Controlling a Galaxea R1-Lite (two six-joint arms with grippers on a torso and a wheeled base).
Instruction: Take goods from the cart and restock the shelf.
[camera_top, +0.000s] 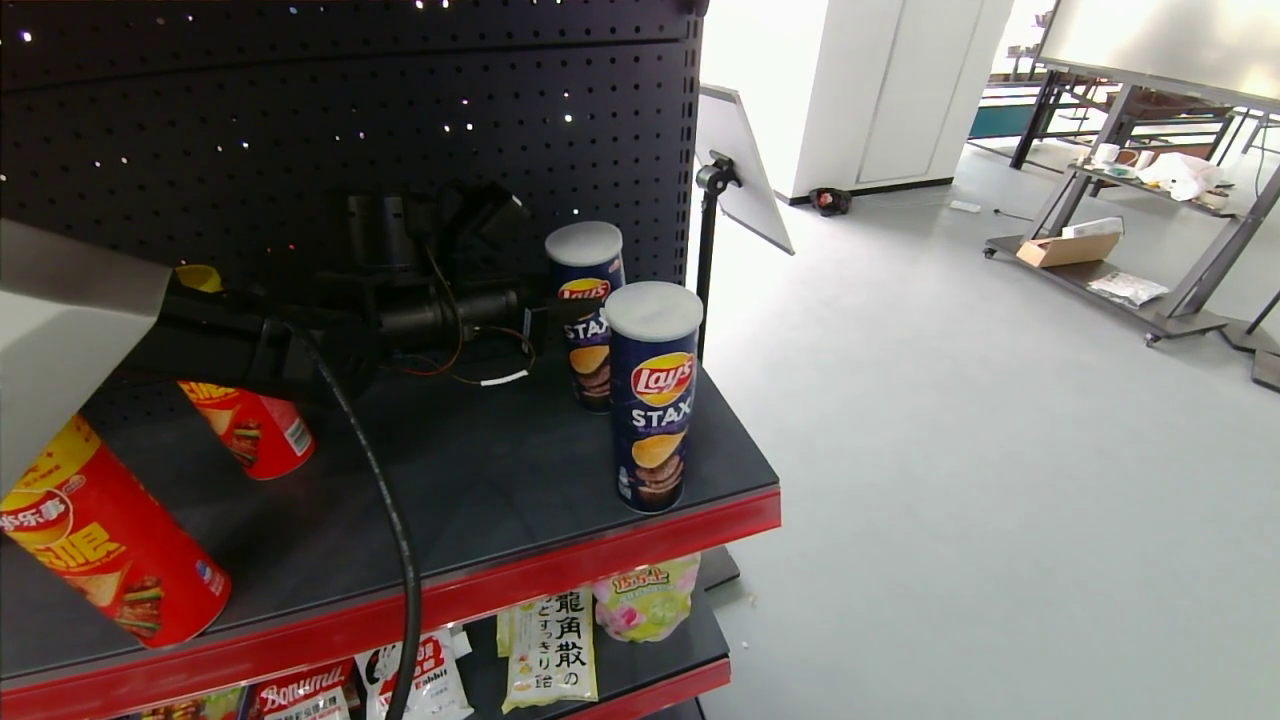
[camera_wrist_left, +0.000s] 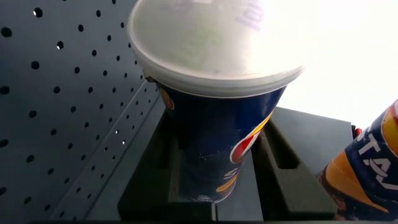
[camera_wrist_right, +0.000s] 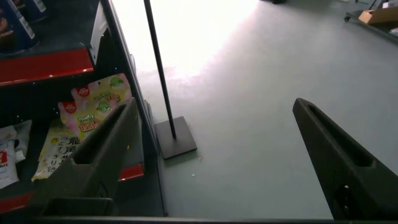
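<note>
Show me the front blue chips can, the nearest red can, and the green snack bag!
front blue chips can (camera_top: 652, 400), head view, on its label's middle.
nearest red can (camera_top: 110, 540), head view, on its side.
green snack bag (camera_top: 645, 598), head view, on its front.

In the head view the pegboard (camera_top: 350, 120) and the shelf (camera_top: 480, 470) are dimly lit, and pinpoints of light are seen through the pegboard's holes. The floor (camera_top: 1000, 450) is brightly lit and is washed nearly white beside the shelf's end. Straight lines are bowed toward that view's edges. In the left wrist view the lid (camera_wrist_left: 211, 43) of the can (camera_wrist_left: 211, 149) is blurred, and the background behind it is blown out to white. In the right wrist view glare is spread over the floor, and the right gripper (camera_wrist_right: 214, 109) is rendered dark and soft-edged.
</note>
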